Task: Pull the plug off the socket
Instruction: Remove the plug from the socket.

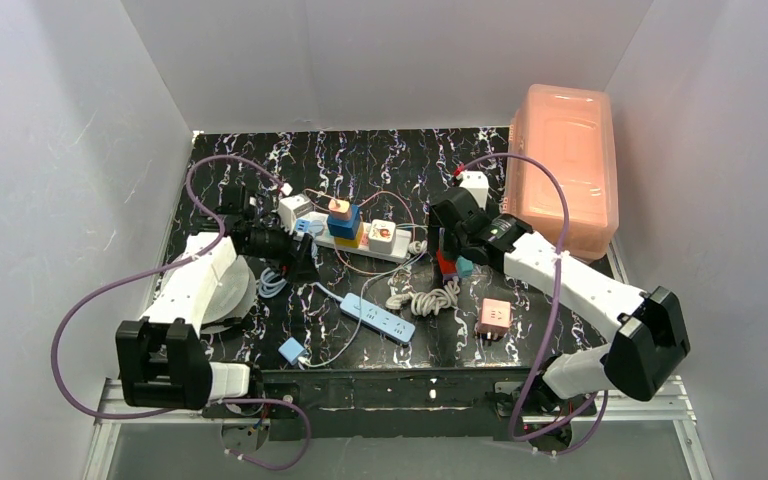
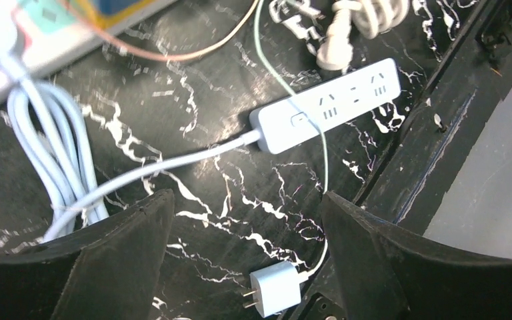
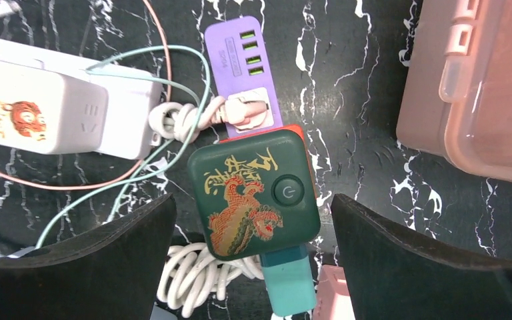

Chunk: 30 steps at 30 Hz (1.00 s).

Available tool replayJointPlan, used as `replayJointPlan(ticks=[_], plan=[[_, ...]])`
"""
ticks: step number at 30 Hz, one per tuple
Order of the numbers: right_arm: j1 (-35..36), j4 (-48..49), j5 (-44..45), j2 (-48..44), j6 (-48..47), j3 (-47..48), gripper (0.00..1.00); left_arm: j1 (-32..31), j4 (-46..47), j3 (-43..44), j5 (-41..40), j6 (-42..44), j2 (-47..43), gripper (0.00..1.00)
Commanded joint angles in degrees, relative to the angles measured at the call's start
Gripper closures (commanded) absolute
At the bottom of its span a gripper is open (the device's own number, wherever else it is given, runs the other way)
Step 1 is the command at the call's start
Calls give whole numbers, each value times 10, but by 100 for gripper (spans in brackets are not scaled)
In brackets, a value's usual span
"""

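A power symbol marks the green adapter's [image 3: 253, 193] round button; its gold calligraphy is not legible.

Socket [image 2: 33, 40] blurred and cropped at left wrist view's top-left corner.

The surface [image 1: 560, 160] is black with white marble veining. A pink lidded plastic box [image 1: 565, 165] fills its far right corner. The long white power strip [image 1: 360, 248] lies across the middle, carrying cube adapters. Toward the near edge lies a slim light-blue strip [image 1: 378, 317], its cord looping to the left edge. A coiled white cord [image 1: 422, 298] sits just beside it, a pink cube adapter [image 1: 495, 317] to the right. A small blue charger [image 1: 291, 350] rests at the near edge. A purple USB strip [image 3: 243, 63] lies right of centre.
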Motion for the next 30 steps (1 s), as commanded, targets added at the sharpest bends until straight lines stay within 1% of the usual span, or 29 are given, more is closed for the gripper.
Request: replayJointPlan(ticks=[1, 4, 6, 8, 15, 16, 19, 20, 22, 24, 28, 30], plan=[[-4, 16, -4, 20, -22, -1, 6, -51, -76, 43, 23, 61, -46, 19], [-4, 21, -8, 19, -28, -3, 7, -125, -81, 55, -14, 110, -62, 19], [-4, 29, -9, 20, -29, -10, 7, -188, -76, 50, -51, 159, -66, 17], [-4, 36, -10, 23, -28, -18, 7, -240, -51, 43, -80, 187, -50, 14], [-4, 92, -18, 30, -25, -58, 13, -329, 21, 83, -118, 291, 68, 16], [-4, 93, -15, 34, -26, -59, 15, -337, 36, 81, -119, 311, 75, 16], [-5, 93, -12, 42, -29, -59, 18, -352, 121, 56, -116, 355, 88, 16], [-5, 95, -12, 41, -31, -60, 20, -354, 159, 50, -115, 358, 93, 16], [-5, 102, -13, 36, -35, -64, 23, -355, 204, 46, -111, 363, 110, 15], [-8, 108, -14, 33, -40, -66, 27, -356, 230, 51, -101, 369, 131, 14], [-19, 107, -21, 32, -53, -63, 35, -361, 252, 82, -81, 398, 185, 14], [-20, 104, -25, 25, -61, -61, 41, -365, 278, 101, -79, 378, 207, 13]])
